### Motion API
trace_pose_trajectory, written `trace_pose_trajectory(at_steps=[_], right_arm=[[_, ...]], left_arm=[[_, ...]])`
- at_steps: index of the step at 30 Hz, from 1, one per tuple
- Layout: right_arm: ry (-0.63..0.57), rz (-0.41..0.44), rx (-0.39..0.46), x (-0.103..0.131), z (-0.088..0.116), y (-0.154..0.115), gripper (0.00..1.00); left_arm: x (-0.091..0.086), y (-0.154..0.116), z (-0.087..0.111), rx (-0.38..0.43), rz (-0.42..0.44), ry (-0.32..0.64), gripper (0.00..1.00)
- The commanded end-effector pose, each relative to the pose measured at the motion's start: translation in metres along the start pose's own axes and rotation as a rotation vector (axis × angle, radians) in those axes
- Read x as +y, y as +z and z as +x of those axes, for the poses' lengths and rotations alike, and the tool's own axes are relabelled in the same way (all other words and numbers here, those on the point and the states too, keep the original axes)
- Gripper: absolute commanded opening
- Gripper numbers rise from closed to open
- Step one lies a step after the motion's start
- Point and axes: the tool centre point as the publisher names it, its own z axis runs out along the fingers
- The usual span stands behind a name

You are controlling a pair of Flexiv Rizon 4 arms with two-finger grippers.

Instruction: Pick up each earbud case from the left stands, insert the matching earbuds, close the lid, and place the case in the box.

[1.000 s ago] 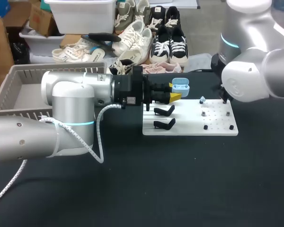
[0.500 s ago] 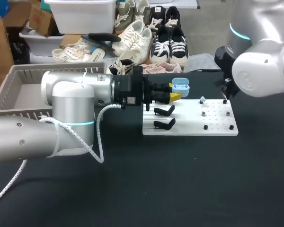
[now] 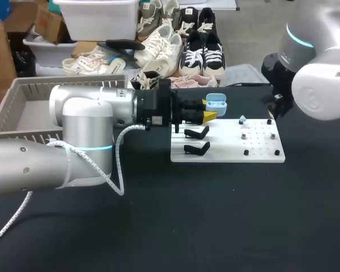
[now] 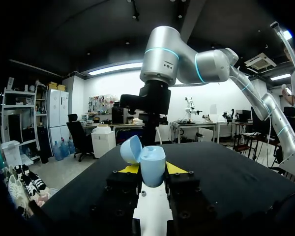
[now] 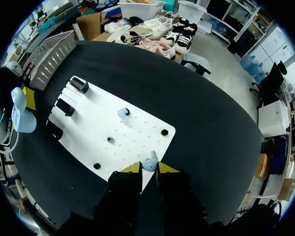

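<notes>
The left gripper [image 4: 152, 170] is clamping a pale blue case [image 3: 216, 102] between its yellow tips. It is holding the case in the air over the far left edge of the white board [image 3: 260, 156], just beyond the two black stands [image 3: 197, 134]. The lid is standing open, so the sockets look reachable from the other arm's side — a pose that seems meant to offer the case for loading.

The right gripper [image 5: 148, 167] is hanging near the board's far right corner. Its tips are nearly together and are pinching a small blue earbud [image 5: 150, 161], apparently carrying it clear of the pegs. A second earbud [image 5: 123, 114] is sitting on a peg at the board's far edge, apart from both grippers — likely waiting its turn.

The grey box [image 3: 68, 80] is lying at the far left, behind the left arm, where the closed case is due to go.
</notes>
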Motion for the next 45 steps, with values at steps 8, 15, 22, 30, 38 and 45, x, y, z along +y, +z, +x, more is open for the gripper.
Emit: trace_pose_trajectory(at_steps=[8,15,22,30,38,45], right_arm=[[0.003,0.006,-0.006,0.001,0.003,-0.001,0.0],[0.133,-0.017,0.043,0.0,-0.002,-0.004,0.0],[0.496,0.013,0.135,0.0,-0.002,-0.02,0.0],[0.79,0.094,0.136,0.022,0.006,-0.049,0.0],[0.948,0.143,0.169,0.049,0.008,-0.076,0.0],[0.977,0.125,0.157,0.072,0.004,-0.093,0.0]], left_arm=[[0.001,0.0,0.001,-0.003,0.002,0.001,0.0],[0.001,0.0,0.001,-0.003,0.002,0.001,0.0],[0.001,0.0,0.001,-0.003,0.002,0.001,0.0],[0.001,0.0,0.001,-0.003,0.002,0.001,0.0],[0.001,0.0,0.001,-0.003,0.002,0.001,0.0],[0.001,0.0,0.001,-0.003,0.002,0.001,0.0]])
